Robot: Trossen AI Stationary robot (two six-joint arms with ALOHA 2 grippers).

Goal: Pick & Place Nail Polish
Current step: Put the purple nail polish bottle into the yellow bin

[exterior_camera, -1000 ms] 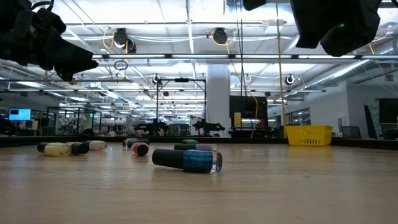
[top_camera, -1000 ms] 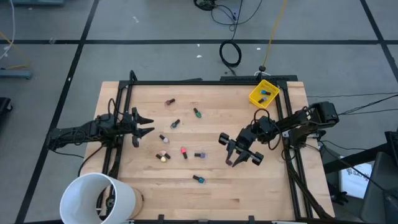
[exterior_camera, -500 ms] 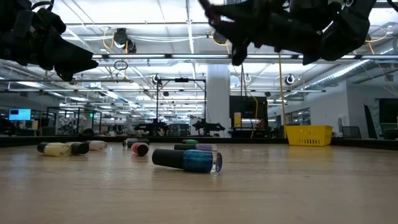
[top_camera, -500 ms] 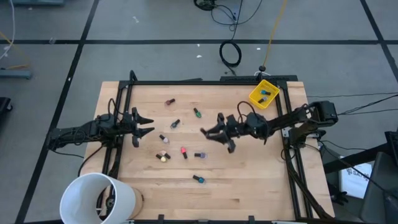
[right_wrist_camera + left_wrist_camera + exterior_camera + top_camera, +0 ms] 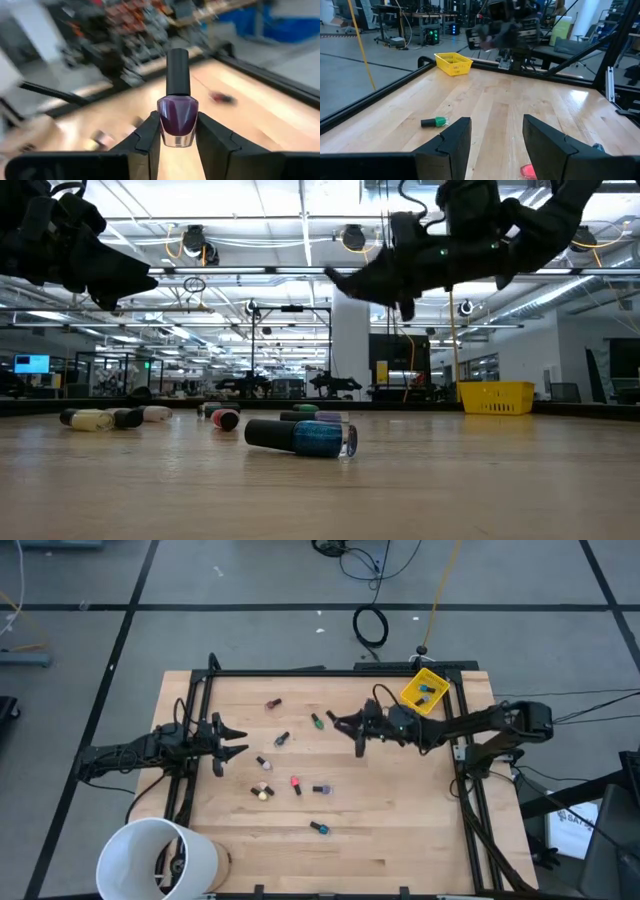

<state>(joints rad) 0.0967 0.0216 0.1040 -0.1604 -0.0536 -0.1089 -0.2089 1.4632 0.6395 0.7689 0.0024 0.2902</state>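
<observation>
A purple nail polish bottle with a black cap sits between the fingers of my right gripper, which hangs level above the table's far middle and points toward its left edge. Several more nail polish bottles lie on their sides on the wood, among them a green one, a red one and a blue one. My left gripper waits open at the table's left edge, nothing between its fingers. My right gripper pinches the purple bottle by the two sides of its glass body between its two fingers. The black cap stands free beyond the fingers. The fingers come level from the table's right side, and the bottle is lifted clear of the table.
A yellow bin holding a few bottles stands at the far right corner. A large white bucket stands off the near left corner. A black frame rail runs around the table. Bare wood spreads across the near right.
My right gripper has swung from the table's near middle toward its far edge, carrying the purple bottle. It has turned from pointing toward the near side and now points toward the left edge, close to the green bottle.
</observation>
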